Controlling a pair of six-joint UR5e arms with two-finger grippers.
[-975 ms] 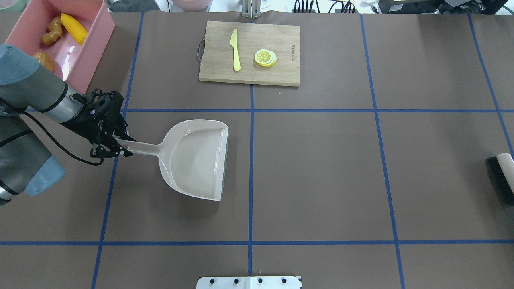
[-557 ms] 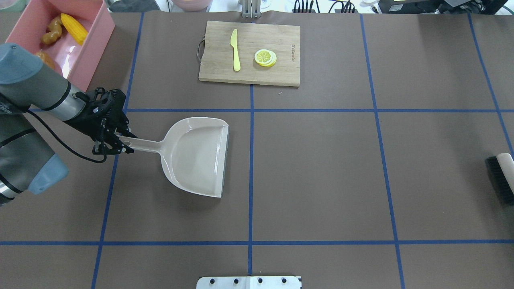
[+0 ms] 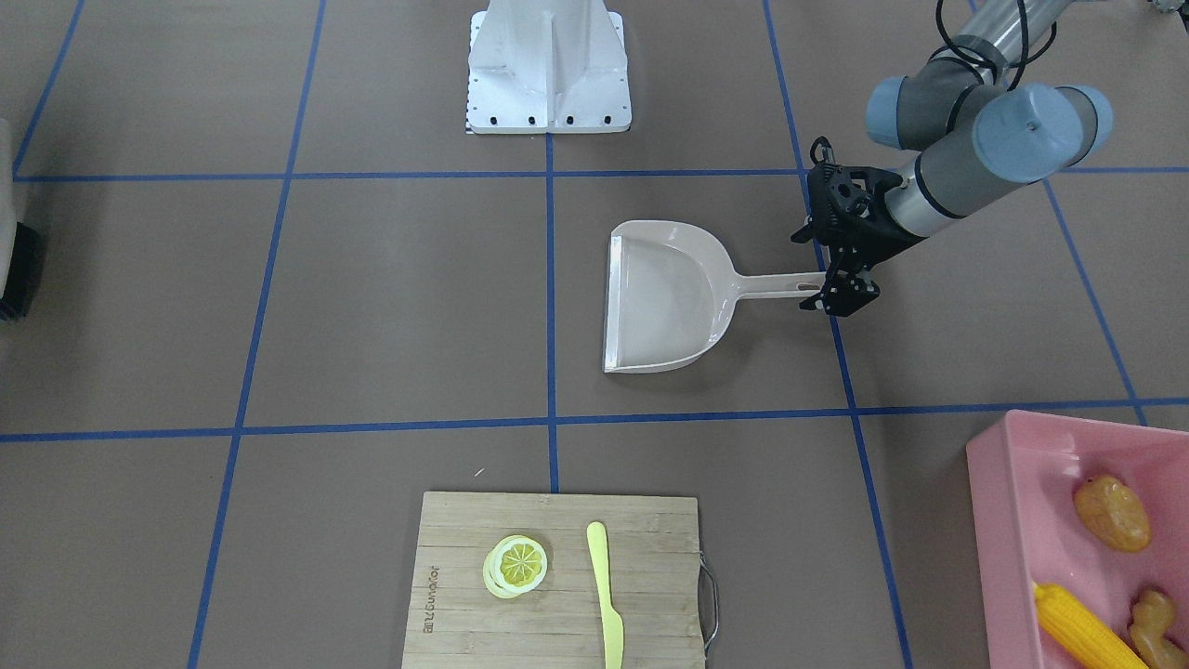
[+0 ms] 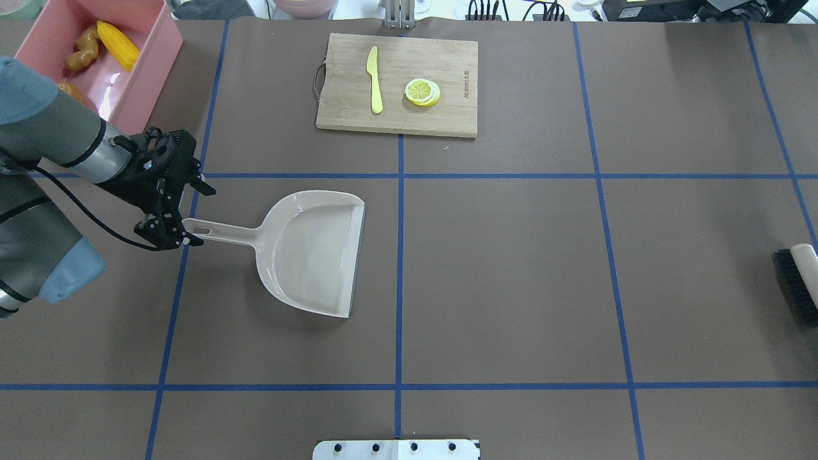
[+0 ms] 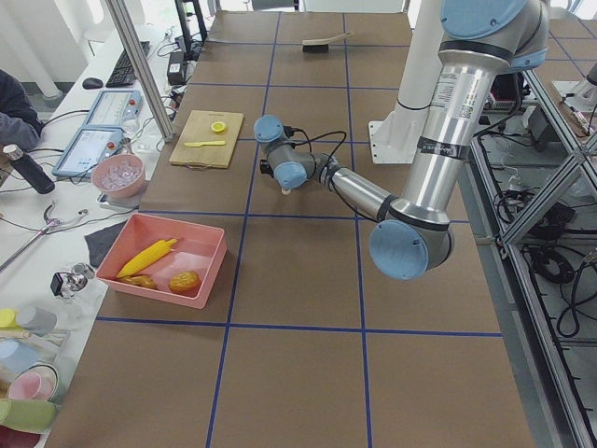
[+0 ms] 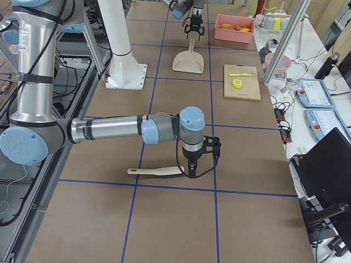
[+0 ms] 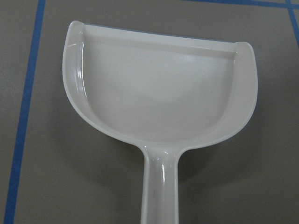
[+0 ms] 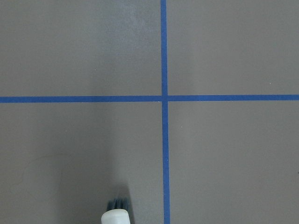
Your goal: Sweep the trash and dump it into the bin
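Observation:
The pink bin [image 4: 146, 70] stands at the far left corner and holds the corn cob [image 4: 118, 45], the ginger root [image 4: 83, 50] and the potato [image 4: 71, 94], which my arm partly hides. They also show in the front view: potato [image 3: 1112, 513], corn [image 3: 1082, 627], ginger [image 3: 1152, 624]. The beige dustpan [image 4: 313, 252] lies empty on the table. My left gripper [image 4: 190, 216] is open, its jaws spread on either side of the handle end. My right gripper [image 6: 192, 164] shows only in the right side view, over the brush [image 6: 156, 171]; it is open.
A wooden cutting board [image 4: 447, 83] at the far middle carries a yellow knife [image 4: 374, 80] and a lemon slice [image 4: 422, 91]. The brush head [image 4: 795, 281] lies at the right table edge. The robot's base plate [image 4: 396, 449] is at the near edge.
My left gripper has opened and let go of the dustpan handle. The dustpan has settled a little lower and flatter on the table. The brush has not moved.

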